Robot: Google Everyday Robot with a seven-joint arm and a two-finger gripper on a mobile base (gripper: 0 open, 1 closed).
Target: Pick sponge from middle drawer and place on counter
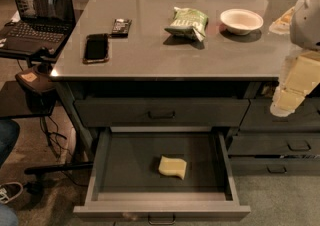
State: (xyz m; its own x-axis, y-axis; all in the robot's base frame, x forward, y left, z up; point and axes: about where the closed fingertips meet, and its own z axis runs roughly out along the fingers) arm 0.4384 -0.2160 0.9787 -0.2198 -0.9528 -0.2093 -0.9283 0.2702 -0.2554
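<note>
Far left, well away from the gripper: open black laptop [37, 10] on a small black side table [20, 52]. Screen lit, contents unreadable.

- Glossy grey stone counter [150, 57] runs from there across to the gripper. On it, all to the gripper's left and higher in the view:
  - flat black phone [96, 47], face up
  - small black keypad device [120, 26] just beyond the phone, key markings illegible
  - crumpled green snack bag [187, 22] with pale lettering too blurred to read, no brand made out
  - shallow white bowl [241, 21], nearest the gripper of the lot, looks empty
- Below the counter, the wide dark grey middle drawer [160, 209] is pulled fully out, down and left of the gripper.
- Small pale yellow foam sponge [172, 167] with wavy edges lies flat on the drawer floor. It sits right of centre, alone and clear of the walls, well apart from the gripper.
- Right edge: cream-and-white gripper [286, 101] hangs at the counter's front edge, in front of the narrower right-hand drawers, above the open drawer's level. It is fully open. It is not on the sponge, and nothing shows in its grasp.

Progress, as judged:
- Drawer open, so access is ready.
- The pick has not begun.
- Left to do: reach down-left into the drawer, grasp the sponge, lift it out, set it on a bare patch of counter.
</note>
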